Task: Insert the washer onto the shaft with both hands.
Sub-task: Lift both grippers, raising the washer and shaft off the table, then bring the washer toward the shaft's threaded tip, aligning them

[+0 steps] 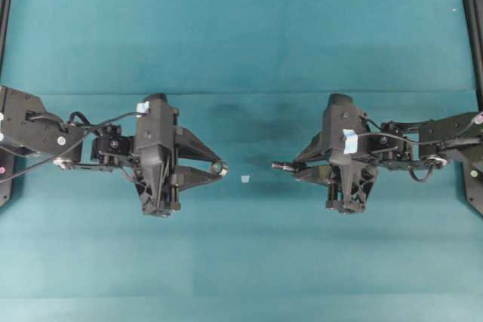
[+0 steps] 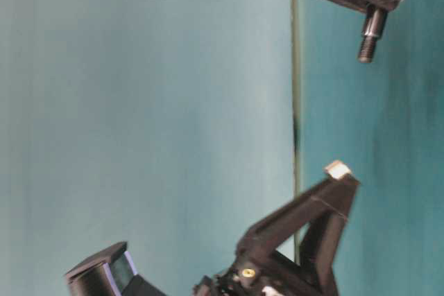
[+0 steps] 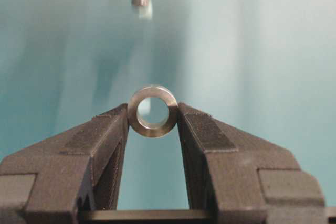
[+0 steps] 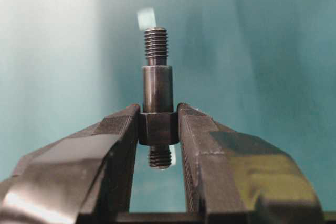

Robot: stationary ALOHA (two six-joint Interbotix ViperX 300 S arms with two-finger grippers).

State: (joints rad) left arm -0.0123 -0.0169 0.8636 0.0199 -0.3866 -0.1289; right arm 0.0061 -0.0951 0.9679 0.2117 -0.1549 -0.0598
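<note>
Between the left gripper's [image 3: 153, 116] ribbed black fingertips sits the washer [image 3: 153, 111], a smooth steel ring (hole facing outward). Opposite, the right gripper [image 4: 158, 129] clamps the shaft [image 4: 157, 90] by its collar, threaded tip protruding.

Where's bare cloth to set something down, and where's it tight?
Free: the wide cloth band beyond both arms and the band on the near side of them. Tight: the gap between the washer in the left gripper and the shaft in the right gripper, with a tape scrap below it.
</note>
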